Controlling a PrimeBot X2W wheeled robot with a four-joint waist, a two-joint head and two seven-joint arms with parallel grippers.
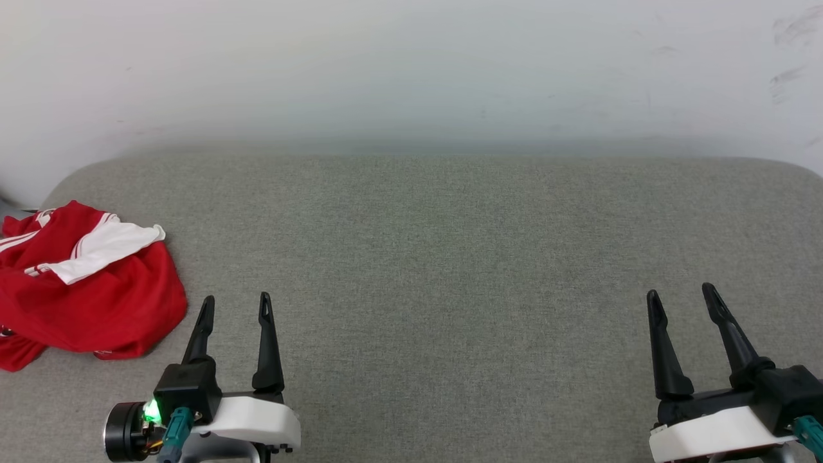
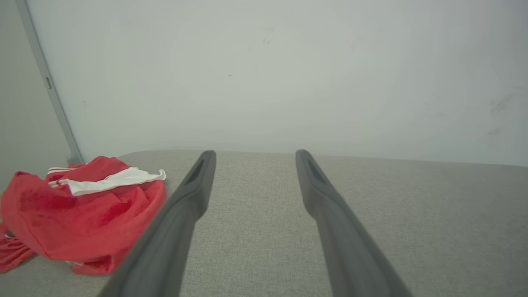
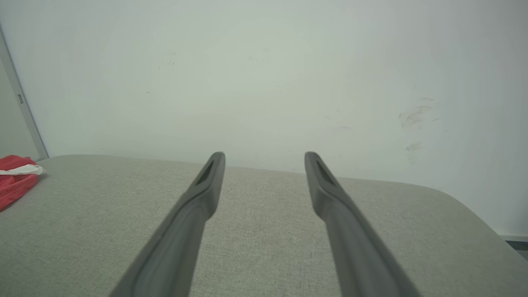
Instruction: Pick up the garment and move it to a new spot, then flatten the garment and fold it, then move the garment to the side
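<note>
While the garment (image 1: 90, 289) lies in a crumpled red heap at the left end of the grey fabric surface (image 1: 450, 257), one white sleeve (image 1: 109, 247) with red-striped trim folded across its top, both of the robot's arms sit at the near side with nothing in their grasp. The left gripper (image 1: 236, 298) has its two dark fingers spread apart and pointing toward the pale wall (image 1: 411, 64), just to the right of the heap's lower edge and not touching it. The right gripper (image 1: 680, 290), fingers likewise spread wide, is well away at the opposite end over bare cloth. From the right wrist, the garment shows as a small red patch at the far left.
</note>
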